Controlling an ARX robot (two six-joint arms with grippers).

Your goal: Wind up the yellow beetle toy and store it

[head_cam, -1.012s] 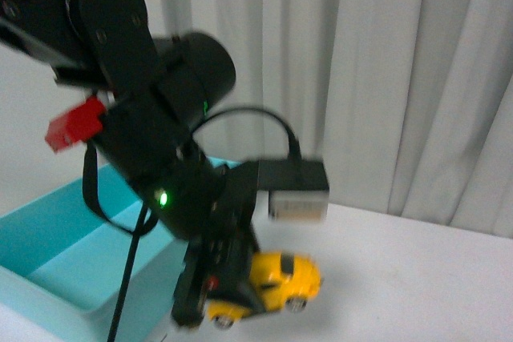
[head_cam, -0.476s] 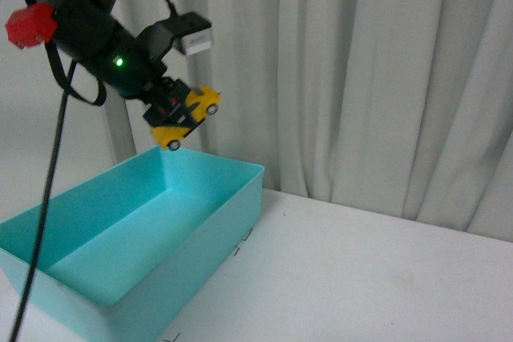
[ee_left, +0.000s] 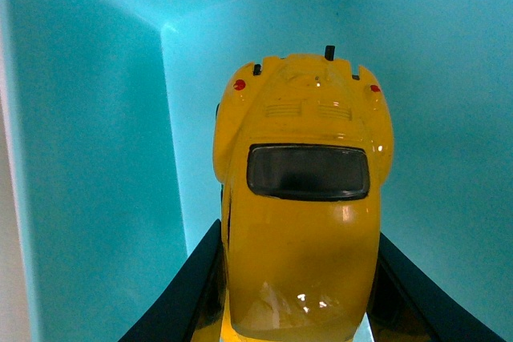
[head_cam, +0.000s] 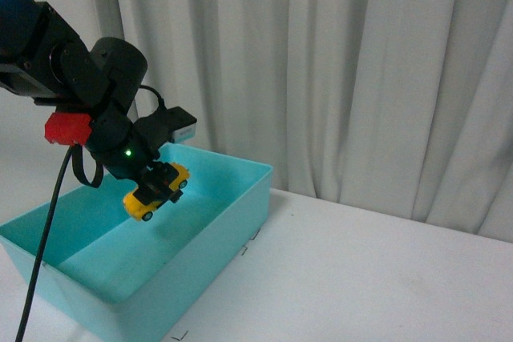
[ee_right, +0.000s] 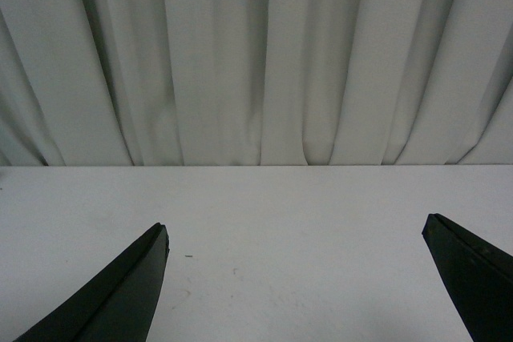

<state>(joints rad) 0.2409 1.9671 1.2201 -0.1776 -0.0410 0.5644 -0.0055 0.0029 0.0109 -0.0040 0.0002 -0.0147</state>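
My left gripper (head_cam: pixel 157 184) is shut on the yellow beetle toy (head_cam: pixel 155 191), a glossy yellow car with dark windows. It holds the toy tilted, inside the rim of the turquoise bin (head_cam: pixel 240 222), above the bin's floor. In the left wrist view the toy (ee_left: pixel 300 198) fills the middle, clamped between the two black fingers (ee_left: pixel 184 286), with the bin's inner walls (ee_left: pixel 88 158) behind it. My right gripper (ee_right: pixel 296 278) is open and empty over the white table (ee_right: pixel 304 222); it does not show in the front view.
The turquoise bin stands at the left of the white table (head_cam: pixel 377 278). A white curtain (head_cam: pixel 345 70) hangs behind the table. A black cable (head_cam: pixel 44 230) hangs from my left arm down over the bin's near left side.
My left arm has swung from low near the camera up over the bin's far wall, then down into the bin, carrying the toy the whole time.
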